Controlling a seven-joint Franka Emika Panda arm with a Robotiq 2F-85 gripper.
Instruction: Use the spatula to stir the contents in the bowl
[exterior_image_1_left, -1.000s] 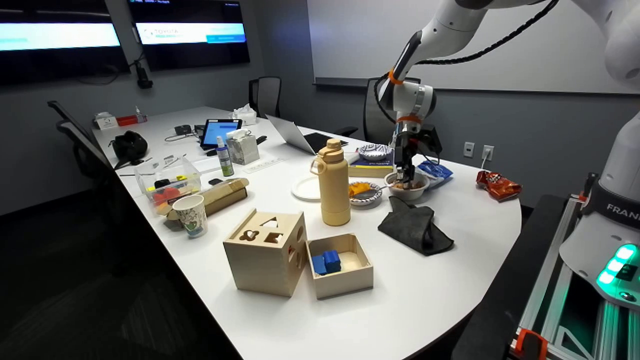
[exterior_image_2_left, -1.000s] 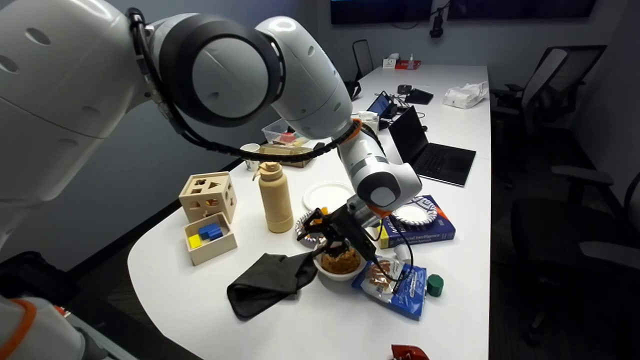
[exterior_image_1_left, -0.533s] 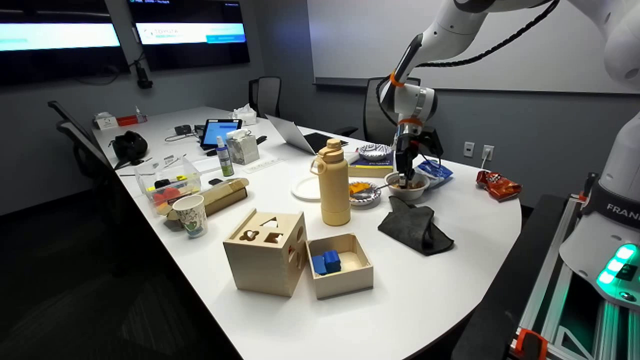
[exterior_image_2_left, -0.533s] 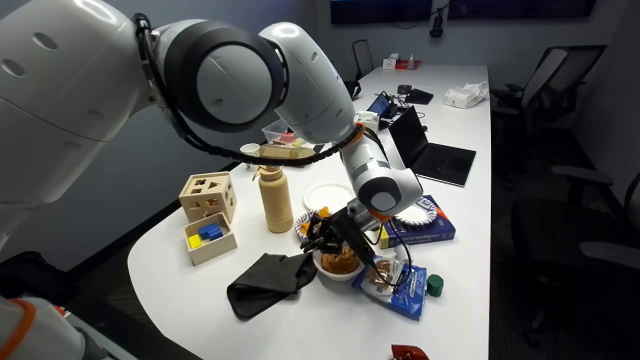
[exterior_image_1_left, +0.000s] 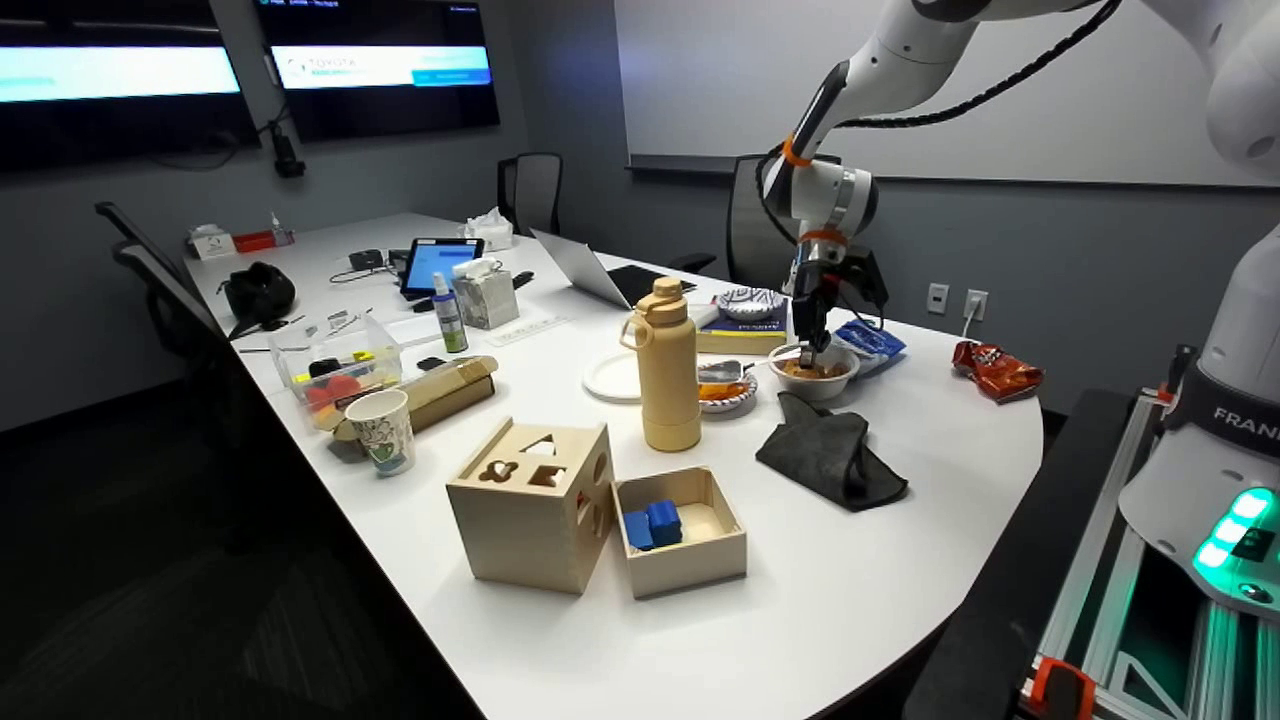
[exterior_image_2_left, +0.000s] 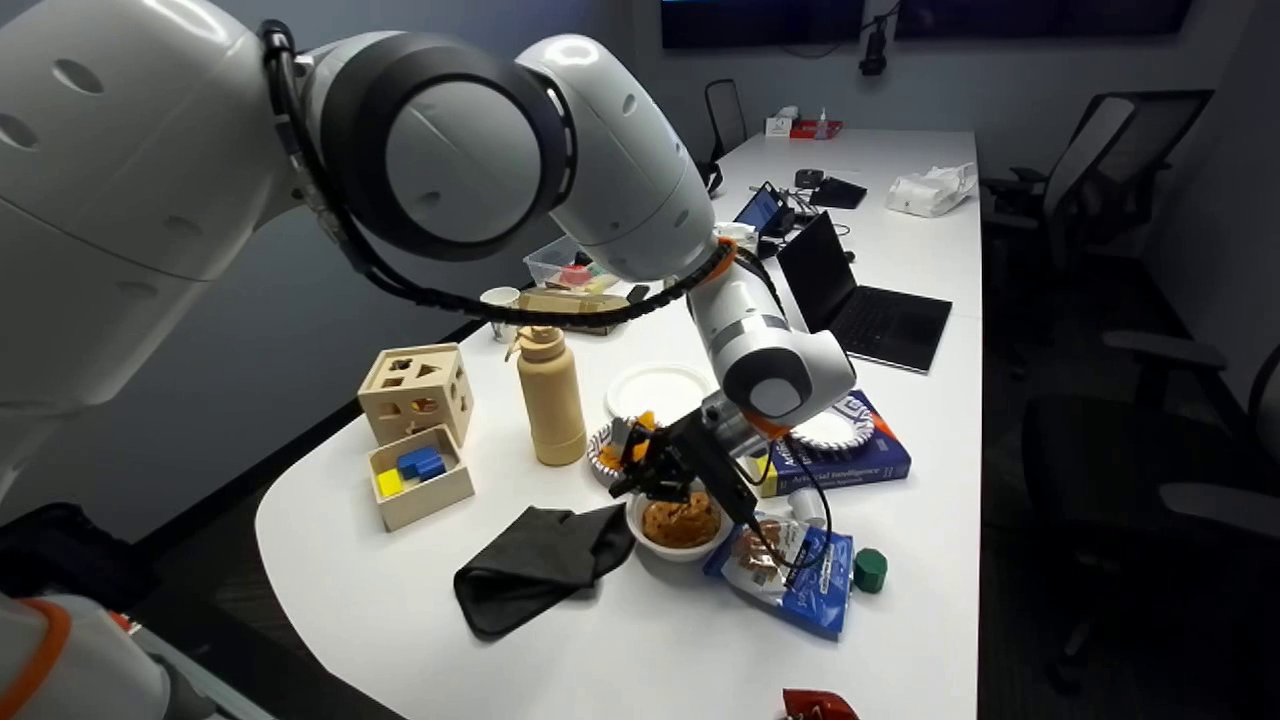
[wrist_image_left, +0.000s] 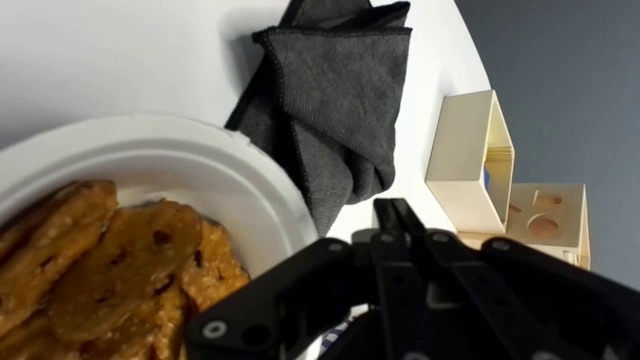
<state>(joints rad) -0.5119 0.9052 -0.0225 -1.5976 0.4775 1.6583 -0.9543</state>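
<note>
Black gripper (wrist_image_left: 394, 207) pinches one spatula (exterior_image_1_left: 722, 372) extending over one patterned dish (exterior_image_1_left: 735, 403) beside one white bowl (exterior_image_1_left: 815, 391) of brown snacks (wrist_image_left: 125, 270); two wooden boxes (exterior_image_1_left: 530, 530) share the table (exterior_image_1_left: 850, 610).

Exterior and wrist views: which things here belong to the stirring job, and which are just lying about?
For the job:
gripper
spatula in its grip
white bowl
brown snack pieces inside

Lying about:
patterned dish of orange pieces
dark grey cloth
tan water bottle
wooden shape-sorter box
blue snack bag
Artificial Intelligence book
laptop
</note>
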